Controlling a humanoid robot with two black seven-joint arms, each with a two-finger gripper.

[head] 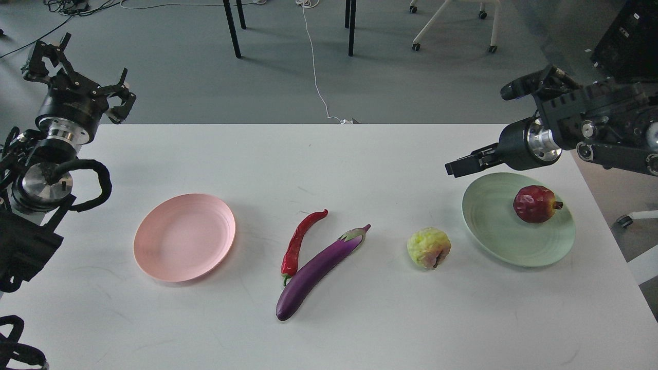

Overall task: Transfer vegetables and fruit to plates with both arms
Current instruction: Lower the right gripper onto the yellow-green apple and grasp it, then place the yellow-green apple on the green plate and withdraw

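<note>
Right gripper, empty with its opening indiscernible, hovers at ten o'clock of the green plate holding the pomegranate; recommend descending squarely over the bumpy fruit at the plate's nine o'clock.

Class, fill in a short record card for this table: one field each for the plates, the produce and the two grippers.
pink plate: empty
green plate: holds pomegranate
yellow-green fruit: on table, left of green plate
chili pepper: on table, centre
eggplant: on table beside chili
left gripper: open, raised, holding nothing
right gripper: above green plate's far-left rim, fingers unclear
</note>
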